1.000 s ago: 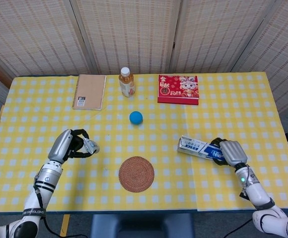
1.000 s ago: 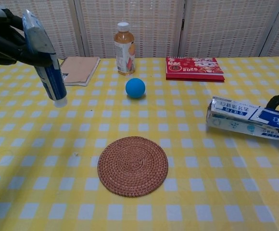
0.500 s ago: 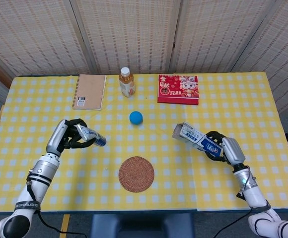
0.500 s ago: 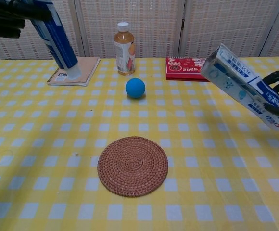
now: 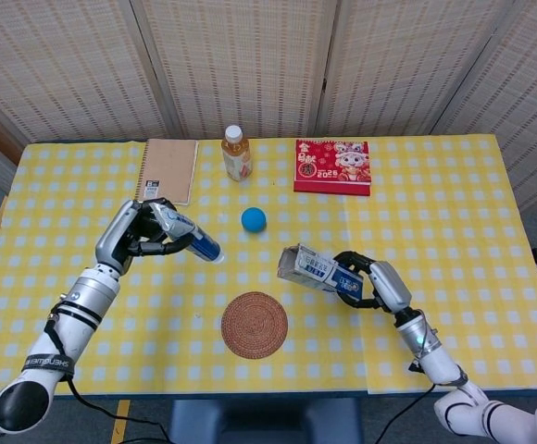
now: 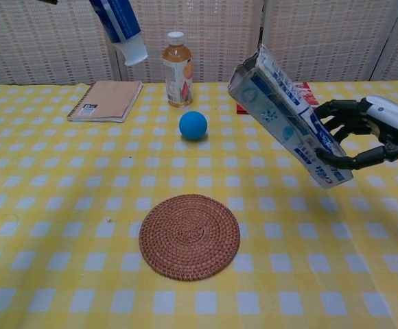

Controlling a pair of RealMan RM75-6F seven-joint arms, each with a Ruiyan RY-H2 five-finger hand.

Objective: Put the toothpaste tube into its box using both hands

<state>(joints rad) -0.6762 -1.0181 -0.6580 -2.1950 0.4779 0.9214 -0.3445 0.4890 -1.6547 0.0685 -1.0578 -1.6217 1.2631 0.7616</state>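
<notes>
Both hands have moved inward since the earlier frames: the toothpaste tube (image 5: pixel 187 234), gripped in the left hand (image 5: pixel 141 233), now hangs above the bench (image 5: pixel 454 199) with its cap toward the box. The box (image 5: pixel 318 268) (open end up-left) is clasped by the right hand (image 5: pixel 374 281), beyond and to the right of the woven coaster (image 5: pixel 254 325).

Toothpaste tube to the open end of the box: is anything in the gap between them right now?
Nothing visible. The toothpaste tube, held by the left robot hand, points cap-first toward the box in the right robot hand. Both are held above the table; the blue ball lies on the table, beyond that line.
</notes>
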